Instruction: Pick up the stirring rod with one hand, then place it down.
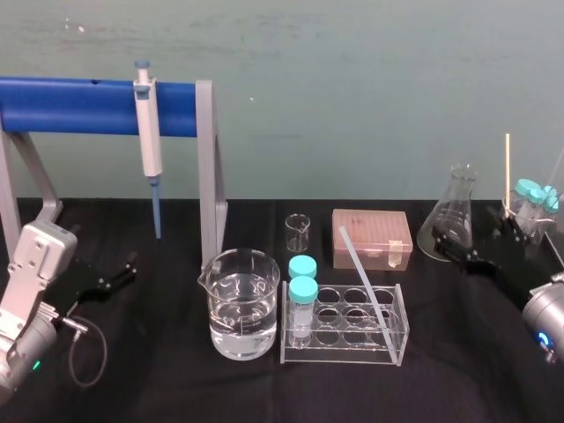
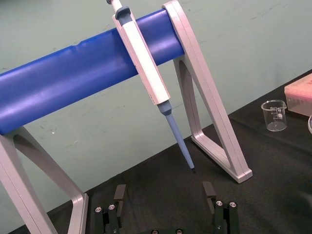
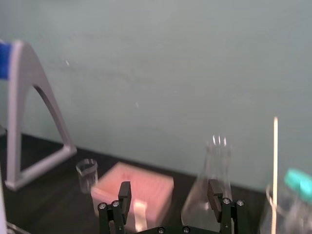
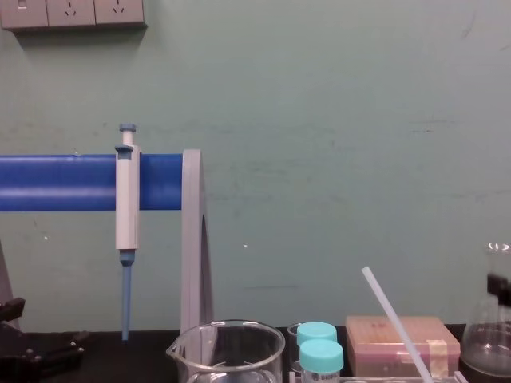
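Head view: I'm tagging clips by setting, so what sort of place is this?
Probably a laboratory bench: a pipette hangs on a blue-barred stand, a beaker of clear liquid sits beside a tube rack, and a conical flask stands farther right.

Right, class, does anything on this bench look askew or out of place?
The stirring rod leans slantwise across the clear tube rack, one end raised toward the pink box. Nothing looks spilled or broken.
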Motion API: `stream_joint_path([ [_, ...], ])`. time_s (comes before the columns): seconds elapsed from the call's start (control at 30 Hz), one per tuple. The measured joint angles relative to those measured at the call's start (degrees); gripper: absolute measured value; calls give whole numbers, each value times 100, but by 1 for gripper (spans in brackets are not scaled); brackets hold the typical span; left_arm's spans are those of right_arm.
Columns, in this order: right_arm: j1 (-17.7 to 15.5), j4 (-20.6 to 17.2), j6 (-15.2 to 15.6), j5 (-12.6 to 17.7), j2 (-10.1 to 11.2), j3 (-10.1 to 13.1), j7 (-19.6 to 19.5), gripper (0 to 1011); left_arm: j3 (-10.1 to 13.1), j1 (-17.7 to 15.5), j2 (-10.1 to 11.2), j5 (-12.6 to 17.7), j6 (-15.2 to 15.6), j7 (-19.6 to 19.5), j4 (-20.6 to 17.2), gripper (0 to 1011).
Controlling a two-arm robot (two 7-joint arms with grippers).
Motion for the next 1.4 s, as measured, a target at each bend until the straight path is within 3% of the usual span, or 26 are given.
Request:
stream_joint_path([
  [0.23, -24, 161, 571, 30, -109, 42, -24, 1003, 0, 0, 0, 0, 0, 0, 0, 1000],
  [1.4, -19, 127, 489, 41, -87, 39, -19, 1003, 0, 0, 0, 0, 0, 0, 0, 1000],
])
